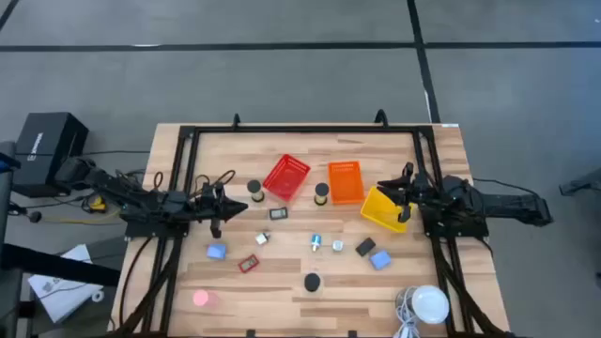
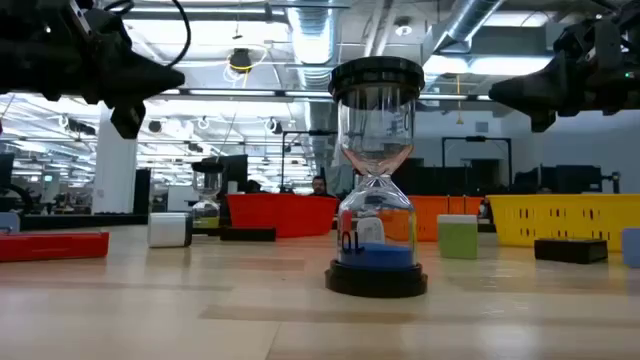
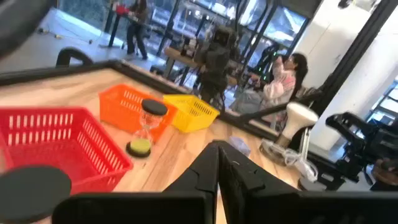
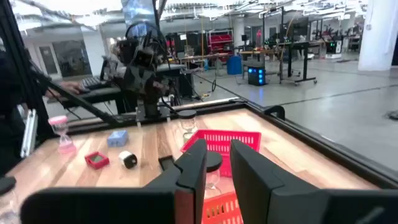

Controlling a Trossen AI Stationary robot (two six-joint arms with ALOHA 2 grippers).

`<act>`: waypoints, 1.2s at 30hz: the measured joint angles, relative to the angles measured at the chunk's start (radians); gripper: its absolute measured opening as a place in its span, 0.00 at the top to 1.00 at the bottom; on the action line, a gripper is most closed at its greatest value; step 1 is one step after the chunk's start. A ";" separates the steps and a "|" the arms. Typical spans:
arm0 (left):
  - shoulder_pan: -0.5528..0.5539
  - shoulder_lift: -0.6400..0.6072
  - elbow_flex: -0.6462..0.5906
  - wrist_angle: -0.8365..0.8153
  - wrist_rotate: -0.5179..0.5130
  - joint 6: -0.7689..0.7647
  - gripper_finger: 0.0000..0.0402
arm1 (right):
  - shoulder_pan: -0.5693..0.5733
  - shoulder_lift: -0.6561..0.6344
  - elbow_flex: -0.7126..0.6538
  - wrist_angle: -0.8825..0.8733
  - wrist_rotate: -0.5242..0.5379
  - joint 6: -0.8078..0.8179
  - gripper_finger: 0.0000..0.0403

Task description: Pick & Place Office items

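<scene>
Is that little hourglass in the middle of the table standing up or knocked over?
Standing upright. The hourglass rests on its black base with its cap on top, blue sand settled in the lower bulb.

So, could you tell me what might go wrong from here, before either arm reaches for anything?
1. The hourglass near the table's front stands tall and narrow; a sideways approach could likely tip it.
2. Another hourglass stands very close to the orange basket, leaving little room for a tool beside it.
3. The right tool, slightly open and empty, sits over the yellow basket; descending straight down could strike the rim. The left tool is shut.
</scene>
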 joint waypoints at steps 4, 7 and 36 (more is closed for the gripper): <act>0.000 0.075 0.000 0.069 0.000 0.000 1.00 | 0.000 0.000 0.000 -0.005 0.000 0.018 0.84; 0.000 0.118 0.000 0.118 0.000 0.000 1.00 | 0.000 0.000 0.000 -0.005 0.000 0.033 0.84; 0.000 0.179 0.152 0.226 0.256 0.240 1.00 | 0.001 -0.001 0.000 0.075 -0.030 0.021 0.84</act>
